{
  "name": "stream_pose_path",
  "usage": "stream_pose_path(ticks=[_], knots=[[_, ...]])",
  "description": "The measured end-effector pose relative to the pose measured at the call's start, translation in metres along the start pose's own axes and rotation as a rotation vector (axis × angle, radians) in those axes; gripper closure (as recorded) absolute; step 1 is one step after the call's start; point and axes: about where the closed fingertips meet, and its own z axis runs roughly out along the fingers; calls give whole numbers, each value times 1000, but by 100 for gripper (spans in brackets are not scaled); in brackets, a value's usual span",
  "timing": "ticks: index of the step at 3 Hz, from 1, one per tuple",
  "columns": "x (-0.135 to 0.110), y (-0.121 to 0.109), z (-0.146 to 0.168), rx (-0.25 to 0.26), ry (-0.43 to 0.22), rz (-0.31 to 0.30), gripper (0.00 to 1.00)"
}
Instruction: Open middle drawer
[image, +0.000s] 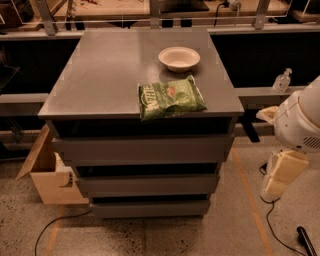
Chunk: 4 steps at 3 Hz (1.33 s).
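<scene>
The grey cabinet (100, 85) stands in the middle of the view with three handleless drawers. The middle drawer (147, 184) has a flat grey slab front and sits pushed in, between the taller top drawer (142, 149) and the lowest drawer (150, 208). My gripper (281, 174), a cream-coloured block under the white arm (300, 120), hangs at the right of the cabinet at about the top drawer's height. It is apart from the cabinet and touches nothing.
A green chip bag (170, 98) and a white bowl (179, 58) lie on the cabinet top. An open cardboard box (47, 175) stands on the floor at the left. Cables (280, 235) run on the floor at the right. A clear bottle (282, 80) stands on a ledge behind.
</scene>
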Motion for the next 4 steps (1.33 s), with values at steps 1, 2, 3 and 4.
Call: stream_pose_path(ticks=[1, 2, 3, 4], knots=[[9, 6, 49, -37, -45, 4, 0], [8, 8, 96, -62, -108, 9, 0], [8, 8, 96, -62, -108, 9, 0], [9, 10, 105, -67, -121, 4, 0]])
